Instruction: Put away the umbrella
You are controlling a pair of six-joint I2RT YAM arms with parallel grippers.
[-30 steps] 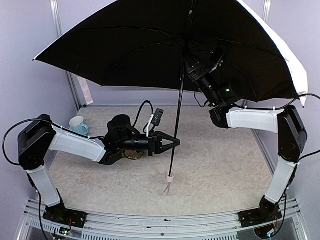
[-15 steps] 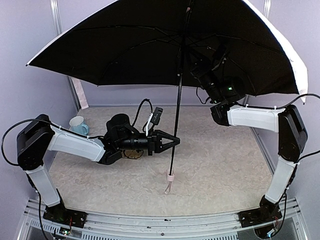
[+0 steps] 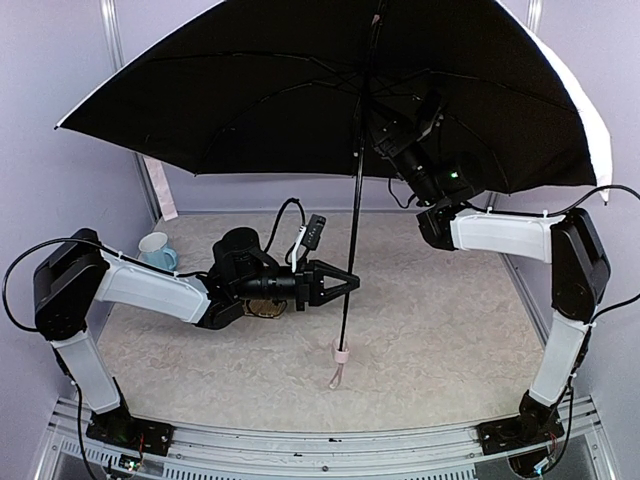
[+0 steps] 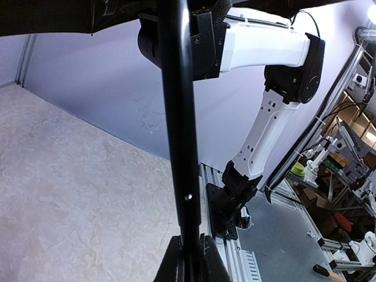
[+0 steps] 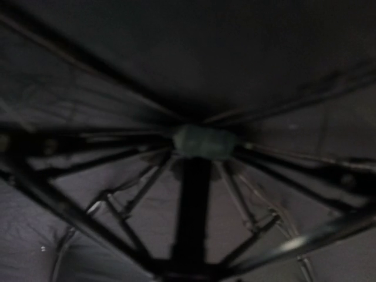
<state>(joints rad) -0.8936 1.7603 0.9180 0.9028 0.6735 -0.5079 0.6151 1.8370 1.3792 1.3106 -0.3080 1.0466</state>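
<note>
The umbrella point(image 3: 300, 90) stands open over the table, its underside black and its outer edge pale. Its dark shaft point(image 3: 352, 260) runs down to a pale handle end point(image 3: 341, 353) with a thin strap point(image 3: 333, 378) just above the mat. My left gripper point(image 3: 350, 283) is shut on the shaft low down; in the left wrist view the shaft point(image 4: 179, 117) rises from between the closed fingers point(image 4: 207, 261). My right gripper point(image 3: 385, 135) is up under the canopy beside the shaft. The right wrist view shows only the shaft point(image 5: 192, 205), the hub point(image 5: 204, 141) and dark ribs; its fingers do not show.
A pale mug point(image 3: 156, 250) stands at the back left. A brown round object point(image 3: 265, 308) lies under my left forearm. The canopy spans nearly the whole enclosure, close to both side walls. A metal rail point(image 3: 320, 440) runs along the near table edge.
The canopy's left edge has dipped a little. My right gripper drew back from the shaft and returned close to it. The left gripper has kept its hold.
</note>
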